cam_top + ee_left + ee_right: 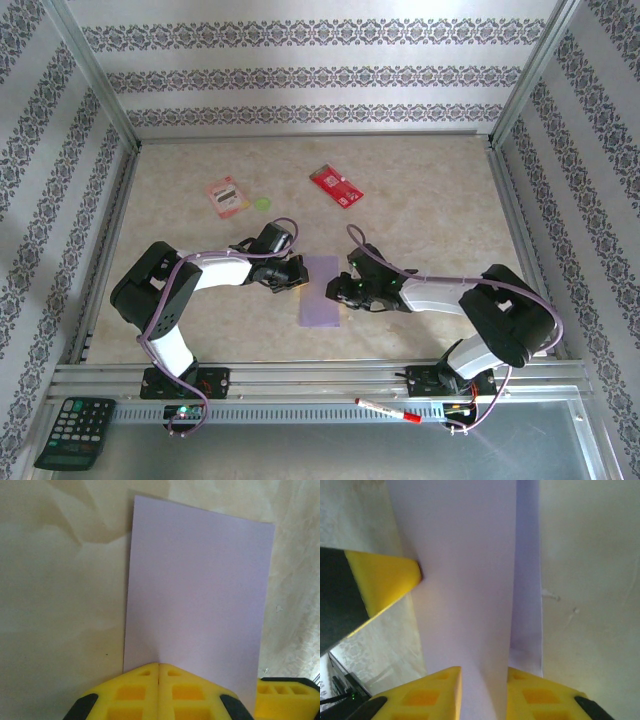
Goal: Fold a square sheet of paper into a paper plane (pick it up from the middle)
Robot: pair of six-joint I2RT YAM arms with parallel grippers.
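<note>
The square sheet of paper (320,290) lies folded into a pale lilac rectangle on the table between both arms. In the left wrist view the sheet of paper (200,595) stretches away flat, and my left gripper (158,666) is shut with its tips resting on the near edge. That gripper (297,275) sits at the paper's left side. My right gripper (338,290) is at the paper's right side. Its jaws (484,675) stand apart, and a raised top layer of the paper (465,580) runs between them without being pinched. No paper plane shape shows.
A red packet (336,185) and a pink-red card (228,195) with a small green piece (261,205) lie further back. A calculator (75,432) and a red marker (388,410) rest on the near ledge. Aluminium frame rails (105,240) border the table.
</note>
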